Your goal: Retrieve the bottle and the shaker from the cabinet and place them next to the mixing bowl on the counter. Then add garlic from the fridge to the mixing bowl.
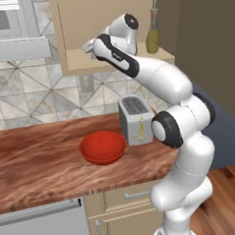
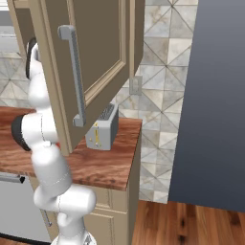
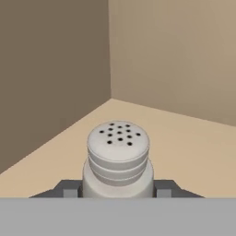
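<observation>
Finger tips of the gripper flank the shaker on both sides — narrowed close around its body, though firm contact cannot be told. It stands on the shelf of the cabinet, near the inner corner. Farther right on that shelf stands the bottle. Below, on the counter, the mixing bowl sits just beside a toaster — well apart from the hand.

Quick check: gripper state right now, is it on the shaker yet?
Gripper: fingers flank the shaker on the cabinet shelf; whether the grip is closed on it cannot be told.
</observation>
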